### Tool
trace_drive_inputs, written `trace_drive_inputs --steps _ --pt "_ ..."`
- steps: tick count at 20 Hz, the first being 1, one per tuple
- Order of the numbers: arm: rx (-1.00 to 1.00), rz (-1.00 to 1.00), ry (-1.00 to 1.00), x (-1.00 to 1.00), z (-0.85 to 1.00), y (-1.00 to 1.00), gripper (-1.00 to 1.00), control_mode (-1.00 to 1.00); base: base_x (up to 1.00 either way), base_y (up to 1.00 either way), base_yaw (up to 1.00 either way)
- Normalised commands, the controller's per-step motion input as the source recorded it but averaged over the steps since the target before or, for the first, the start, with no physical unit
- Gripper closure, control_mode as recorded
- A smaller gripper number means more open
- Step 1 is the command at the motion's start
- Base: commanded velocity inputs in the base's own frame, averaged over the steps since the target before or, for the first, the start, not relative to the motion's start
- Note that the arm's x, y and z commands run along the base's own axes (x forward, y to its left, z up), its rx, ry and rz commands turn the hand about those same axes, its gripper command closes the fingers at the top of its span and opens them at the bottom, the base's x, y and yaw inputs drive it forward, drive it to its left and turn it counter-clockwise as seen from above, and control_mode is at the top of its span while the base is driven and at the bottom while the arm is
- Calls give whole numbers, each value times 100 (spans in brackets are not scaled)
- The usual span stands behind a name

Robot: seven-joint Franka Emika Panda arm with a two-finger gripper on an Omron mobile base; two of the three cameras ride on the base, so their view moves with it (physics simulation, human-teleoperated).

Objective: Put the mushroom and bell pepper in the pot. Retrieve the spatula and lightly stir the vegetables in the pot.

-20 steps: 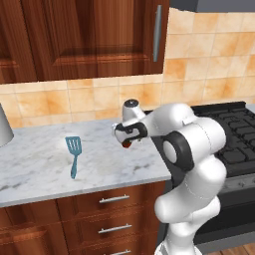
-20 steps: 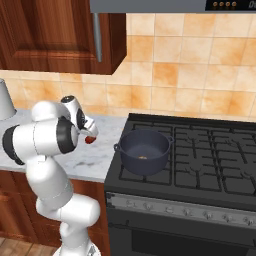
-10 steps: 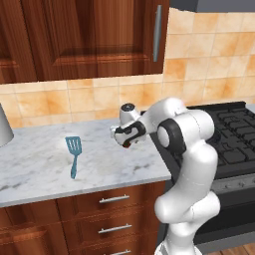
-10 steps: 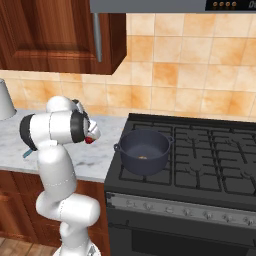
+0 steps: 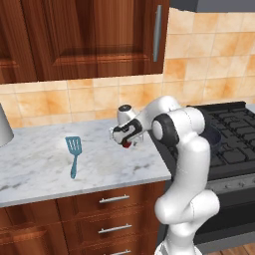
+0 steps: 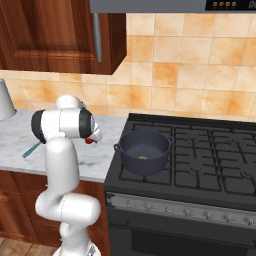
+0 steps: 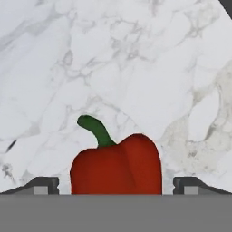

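Observation:
The red bell pepper (image 7: 117, 165) with a green stem lies on the marble counter (image 5: 45, 169), near the stove side. My gripper (image 7: 117, 186) hangs right over it, open, one fingertip on each side and neither touching it. From the left base the gripper (image 5: 124, 138) sits just above the bell pepper (image 5: 127, 145). The teal spatula (image 5: 73, 151) lies flat on the counter to the left. The dark pot (image 6: 143, 150) stands on the front left burner. On its floor lies a small tan lump (image 6: 143, 157), the mushroom as far as I can tell.
The black stove (image 6: 200, 160) adjoins the counter on the right. A pale grey vessel (image 6: 4, 100) stands at the counter's far left. Wooden wall cabinets (image 5: 89, 35) hang above, and drawers (image 5: 114, 199) run under the counter edge.
The hand has come down and slightly left onto the bell pepper while the arm's elbow swung upright. The jaws stayed open. Pepper, spatula and pot have not moved.

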Motion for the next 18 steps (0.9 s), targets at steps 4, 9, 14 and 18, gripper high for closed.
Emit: trace_drive_inputs --steps 4,9,14,18 --pt "0 -5 16 13 -27 -3 100 -100 0 0 0" --pt "0 -3 4 -20 -1 -27 100 -100 0 0 0" --pt "2 0 -1 -38 37 -48 100 -100 0 0 0" --pt "0 0 0 -64 53 -55 100 -100 0 0 0"
